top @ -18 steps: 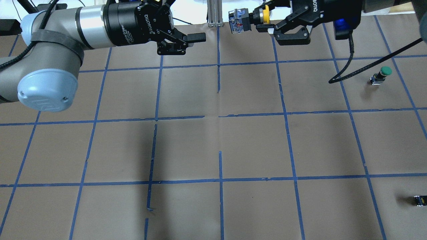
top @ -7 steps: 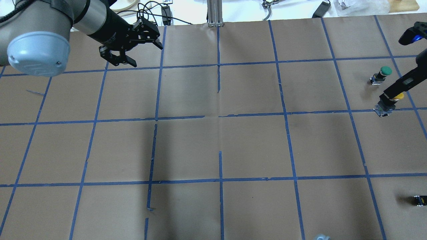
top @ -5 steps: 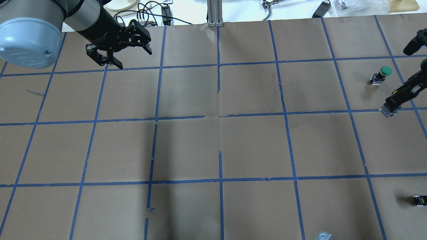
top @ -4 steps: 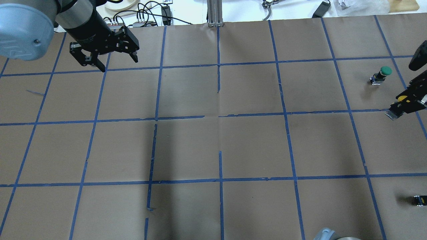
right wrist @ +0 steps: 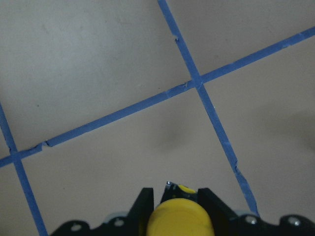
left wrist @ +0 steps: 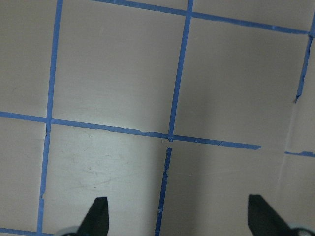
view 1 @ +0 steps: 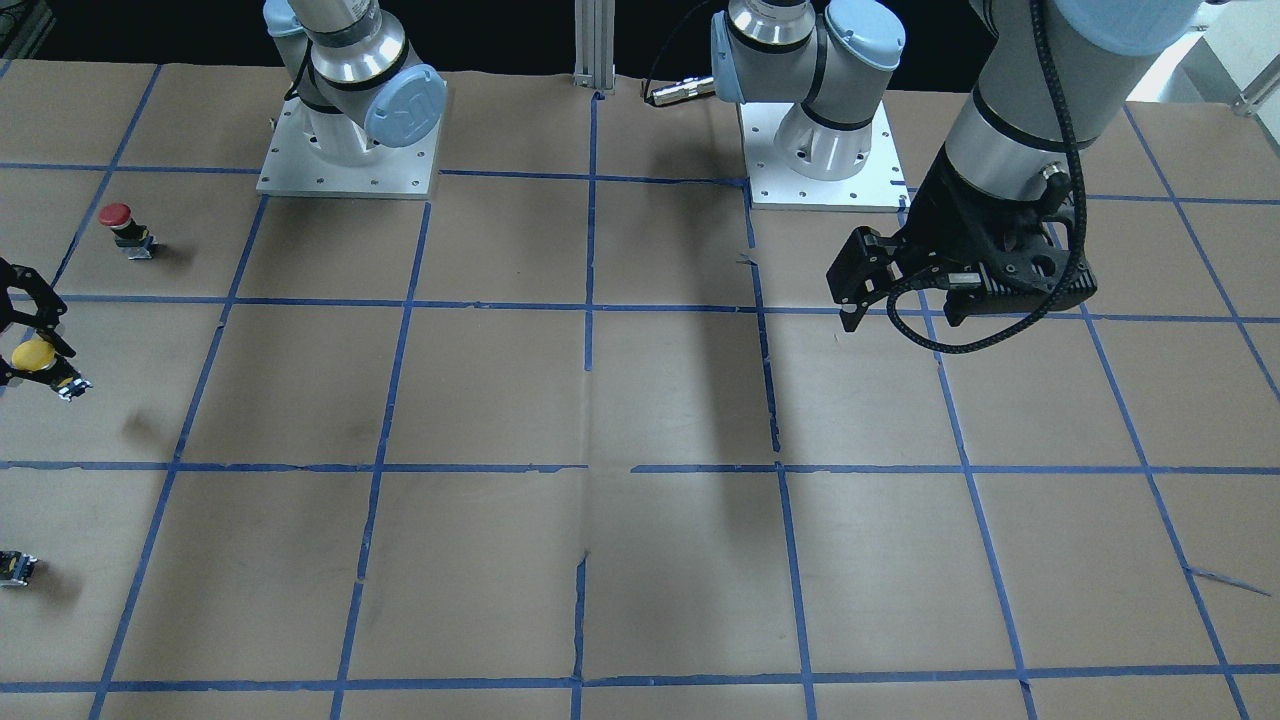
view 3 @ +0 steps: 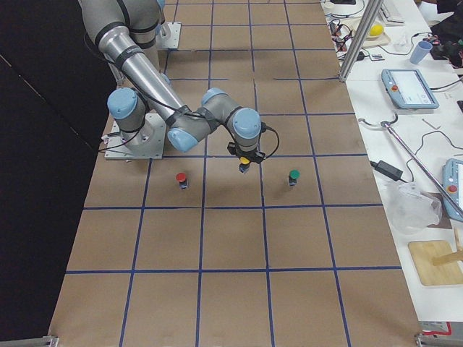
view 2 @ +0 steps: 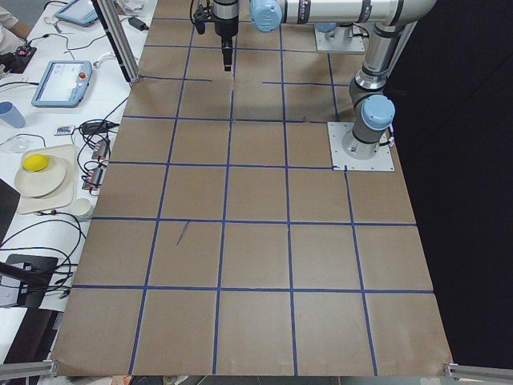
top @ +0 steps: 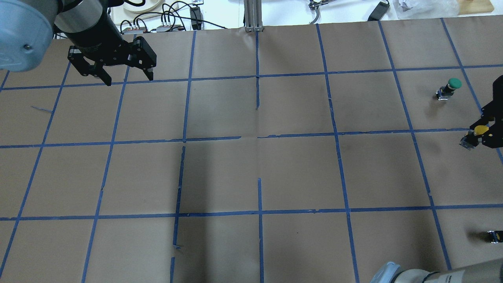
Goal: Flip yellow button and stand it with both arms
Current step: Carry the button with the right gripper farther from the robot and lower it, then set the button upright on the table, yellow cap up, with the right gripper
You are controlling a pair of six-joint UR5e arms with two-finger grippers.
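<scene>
The yellow button (top: 478, 130) is clamped at its neck in my right gripper (top: 485, 133), cap up and contact block hanging tilted, a little above the table at the right edge. It also shows in the front-facing view (view 1: 36, 355), the right-side view (view 3: 244, 160) and the right wrist view (right wrist: 179, 219) between the fingers (right wrist: 145, 206). Its shadow lies on the paper below. My left gripper (top: 129, 79) is open and empty over the far left of the table; it also shows in the front-facing view (view 1: 897, 314), and the left wrist view (left wrist: 178, 214) shows bare paper.
A green-capped button (top: 452, 85) stands just beyond the right gripper. A red-capped button (view 1: 120, 222) stands nearer the robot base. In the top view only its small dark lower part shows, at the right edge. Brown paper with a blue tape grid (top: 257, 137) covers the table.
Both arms have come down from high near the camera. The right gripper carried the yellow button to the table's right edge. The left gripper swung away to the far left, empty.
</scene>
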